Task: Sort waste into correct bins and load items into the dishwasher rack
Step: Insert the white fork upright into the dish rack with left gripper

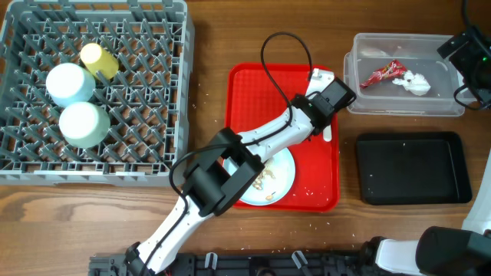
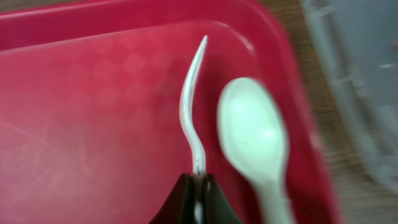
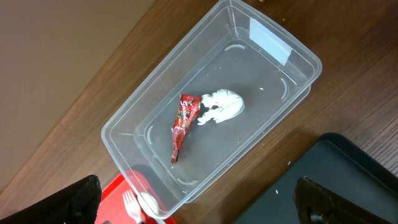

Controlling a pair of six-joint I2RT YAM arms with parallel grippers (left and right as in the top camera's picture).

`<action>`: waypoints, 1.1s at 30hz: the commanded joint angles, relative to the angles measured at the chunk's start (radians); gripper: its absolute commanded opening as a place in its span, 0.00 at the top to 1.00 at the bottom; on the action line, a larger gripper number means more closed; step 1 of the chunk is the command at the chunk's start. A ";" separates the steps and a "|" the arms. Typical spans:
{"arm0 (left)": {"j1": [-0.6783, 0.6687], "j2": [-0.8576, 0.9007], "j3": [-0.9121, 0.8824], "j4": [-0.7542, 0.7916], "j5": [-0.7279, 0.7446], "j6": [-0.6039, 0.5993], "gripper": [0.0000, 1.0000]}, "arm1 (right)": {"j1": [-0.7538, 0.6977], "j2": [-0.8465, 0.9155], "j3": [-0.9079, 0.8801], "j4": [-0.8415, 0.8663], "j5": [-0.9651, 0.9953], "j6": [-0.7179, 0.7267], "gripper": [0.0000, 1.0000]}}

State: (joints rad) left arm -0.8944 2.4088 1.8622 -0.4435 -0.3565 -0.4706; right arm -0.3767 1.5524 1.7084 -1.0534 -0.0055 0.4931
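The left arm is white tubing between chunky black joints, and a thin black cable loops off its black wrist block. Its fingers are dark, tapering wedges. The right arm is black at the wrist, with a grey-and-white link lower down. Its fingers are matt black, blunt and rounded.
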 commanded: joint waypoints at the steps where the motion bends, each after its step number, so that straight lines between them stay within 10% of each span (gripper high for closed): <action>1: 0.003 0.013 -0.011 -0.043 0.007 -0.008 0.96 | 0.000 0.010 0.000 0.002 0.016 0.006 0.00; 8: 0.175 -0.279 -0.011 -0.248 0.021 0.061 0.96 | 0.000 0.009 0.000 0.002 0.016 0.007 0.00; 16: 0.609 -0.442 -0.012 -0.473 0.128 0.521 0.96 | 0.000 0.009 0.000 0.002 0.016 0.007 0.00; 26: 1.028 -0.427 -0.013 -0.484 0.610 0.763 0.96 | 0.000 0.010 0.000 0.002 0.016 0.006 0.00; 29: 1.038 -0.427 -0.013 -0.486 0.615 0.750 0.60 | 0.000 0.010 0.000 0.002 0.016 0.007 0.00; 30: 1.036 -0.427 -0.013 -0.489 0.615 0.747 0.20 | 0.000 0.009 0.000 0.002 0.016 0.007 0.00; 31: 1.036 -0.427 -0.013 -0.491 0.615 0.747 0.03 | 0.000 0.009 0.000 0.002 0.016 0.007 0.00; 33: 1.036 -0.427 -0.013 -0.493 0.618 0.747 0.00 | 0.000 0.009 0.000 0.002 0.016 0.007 0.00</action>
State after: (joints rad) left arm 0.1406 1.9781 1.8503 -0.9360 0.2352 0.2718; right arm -0.3767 1.5524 1.7084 -1.0534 -0.0055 0.4931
